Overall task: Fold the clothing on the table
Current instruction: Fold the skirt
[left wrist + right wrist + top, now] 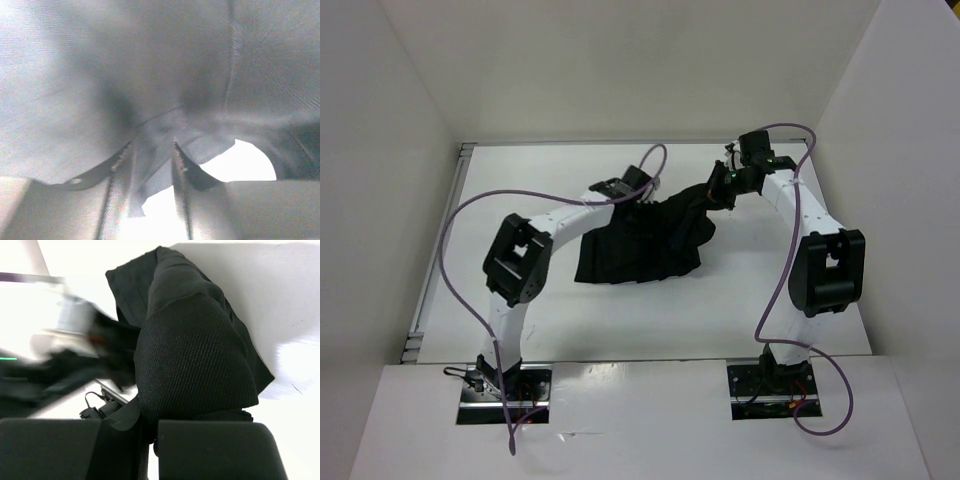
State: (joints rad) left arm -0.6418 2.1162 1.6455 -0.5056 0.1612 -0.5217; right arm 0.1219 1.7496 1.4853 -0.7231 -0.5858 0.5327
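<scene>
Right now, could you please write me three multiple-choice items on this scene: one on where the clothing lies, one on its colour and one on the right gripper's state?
1. Where on the table is the clothing?
A. At the near edge, by the arm bases.
B. Around the middle.
C. In the far left corner.

2. What colour is the clothing?
A. White.
B. Red.
C. Black.

3. How is the right gripper?
A. Shut on the clothing.
B. Wide open, clear of the fabric.
C. Resting on bare tabletop.

Answers:
1 B, since white tabletop shows on every side of it.
2 C, since it is dark against the white table.
3 A, since the right wrist view shows fabric clamped in it.
</scene>
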